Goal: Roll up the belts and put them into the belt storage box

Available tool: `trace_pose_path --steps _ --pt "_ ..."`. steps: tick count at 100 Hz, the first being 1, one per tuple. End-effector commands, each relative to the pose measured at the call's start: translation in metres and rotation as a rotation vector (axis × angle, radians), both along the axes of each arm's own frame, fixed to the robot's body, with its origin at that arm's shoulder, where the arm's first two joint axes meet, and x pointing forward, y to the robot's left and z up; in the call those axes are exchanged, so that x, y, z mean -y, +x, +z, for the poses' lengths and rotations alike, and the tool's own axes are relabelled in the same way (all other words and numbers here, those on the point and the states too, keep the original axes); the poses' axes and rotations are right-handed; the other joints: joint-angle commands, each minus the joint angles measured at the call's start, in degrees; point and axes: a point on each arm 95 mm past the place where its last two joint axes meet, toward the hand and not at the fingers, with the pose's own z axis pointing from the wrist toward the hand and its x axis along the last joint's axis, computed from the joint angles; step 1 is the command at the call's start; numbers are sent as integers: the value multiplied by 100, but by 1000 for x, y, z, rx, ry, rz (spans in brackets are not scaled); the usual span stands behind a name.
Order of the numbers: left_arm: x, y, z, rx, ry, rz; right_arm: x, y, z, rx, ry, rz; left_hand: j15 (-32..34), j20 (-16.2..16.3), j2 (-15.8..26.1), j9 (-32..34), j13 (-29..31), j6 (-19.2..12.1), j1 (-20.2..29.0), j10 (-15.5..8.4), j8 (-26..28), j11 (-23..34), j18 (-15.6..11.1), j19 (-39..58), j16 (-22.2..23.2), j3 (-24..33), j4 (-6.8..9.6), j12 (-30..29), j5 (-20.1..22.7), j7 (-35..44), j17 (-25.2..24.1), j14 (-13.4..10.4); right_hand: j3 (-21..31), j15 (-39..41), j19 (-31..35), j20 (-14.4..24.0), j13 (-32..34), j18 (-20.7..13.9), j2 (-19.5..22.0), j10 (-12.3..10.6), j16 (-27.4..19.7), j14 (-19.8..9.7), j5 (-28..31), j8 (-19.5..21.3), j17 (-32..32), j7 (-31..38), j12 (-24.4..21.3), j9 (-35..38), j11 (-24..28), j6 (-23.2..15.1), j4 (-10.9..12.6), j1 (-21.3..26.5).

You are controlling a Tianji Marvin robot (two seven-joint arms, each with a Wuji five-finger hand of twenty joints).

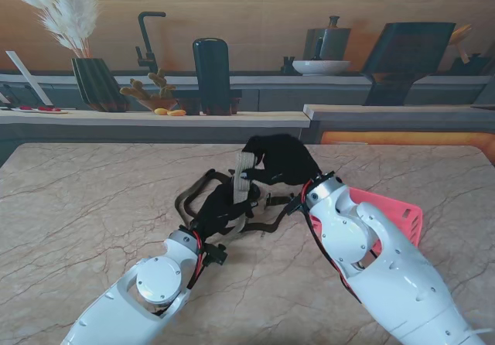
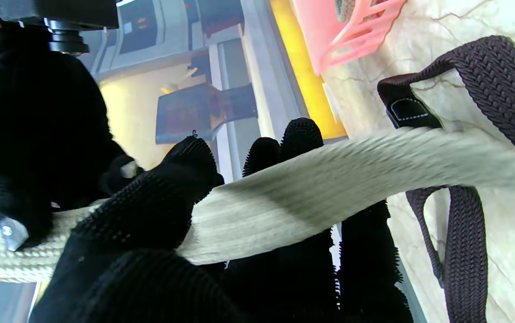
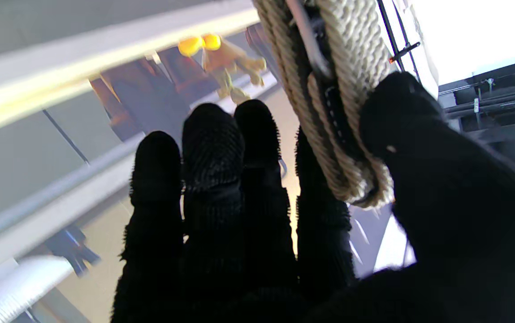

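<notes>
A cream woven belt is held up over the middle of the table between both gloved hands. My right hand pinches its buckle end between thumb and fingers. My left hand has its thumb pressed on the belt's strap, with the fingers behind it. A dark brown woven belt lies in loose loops on the table under the hands, also seen as the dark brown belt in the left wrist view. The pink belt storage box sits to the right, partly hidden by my right arm.
A marble table stretches out on all sides. Beyond its far edge runs a counter with a vase of pampas grass, a black cylinder, a faucet and a white bowl.
</notes>
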Motion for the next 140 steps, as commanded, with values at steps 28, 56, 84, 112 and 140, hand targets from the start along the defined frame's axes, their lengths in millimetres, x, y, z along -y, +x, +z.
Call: trace_pose_path --steps 28,56,84,112,140 --pt "2 -6 -1 -64 -48 -9 8 -7 58 256 -7 -32 52 182 1321 75 -158 -300 1651 -65 -502 364 119 232 -127 -2277 157 -364 279 -415 -294 299 699 27 198 -61 75 -147 422 -184 21 -263 352 119 43 1096 -33 145 162 -1056 36 341" --pt "4 -8 -1 -79 -60 -14 10 1 49 279 -36 -49 234 204 1541 176 -52 -80 1843 9 -984 610 173 386 -125 -2718 209 -733 554 -665 -262 401 643 32 217 -122 48 -167 510 -213 6 -310 257 91 25 1154 -71 74 230 -1086 37 334" --pt "5 -10 0 -75 -77 -21 0 13 5 252 -122 -12 366 133 1497 738 338 260 1833 150 -1483 529 214 675 -255 -2840 225 -1285 1083 -771 22 461 597 47 247 -181 37 -131 549 -224 -19 -316 216 39 -13 1205 -131 36 299 -1091 41 327" --pt "3 -13 2 -136 -153 -6 -7 13 -29 193 -169 29 317 12 1250 571 136 61 1312 37 -1489 506 166 617 -288 -2420 229 -1416 941 -758 -114 395 598 22 261 -241 22 -99 544 -221 -58 -296 210 -7 -53 1234 -178 31 350 -1103 43 310" --pt "-1 -14 2 -178 -251 -18 -9 6 -54 129 -202 83 -799 70 -295 -607 -778 345 -3076 -57 -1426 -194 249 -229 -473 265 17 -1649 17 -2168 -577 240 588 -18 258 -291 -1 -72 561 -237 -96 -277 199 -32 -108 1243 -208 33 369 -1139 37 283"
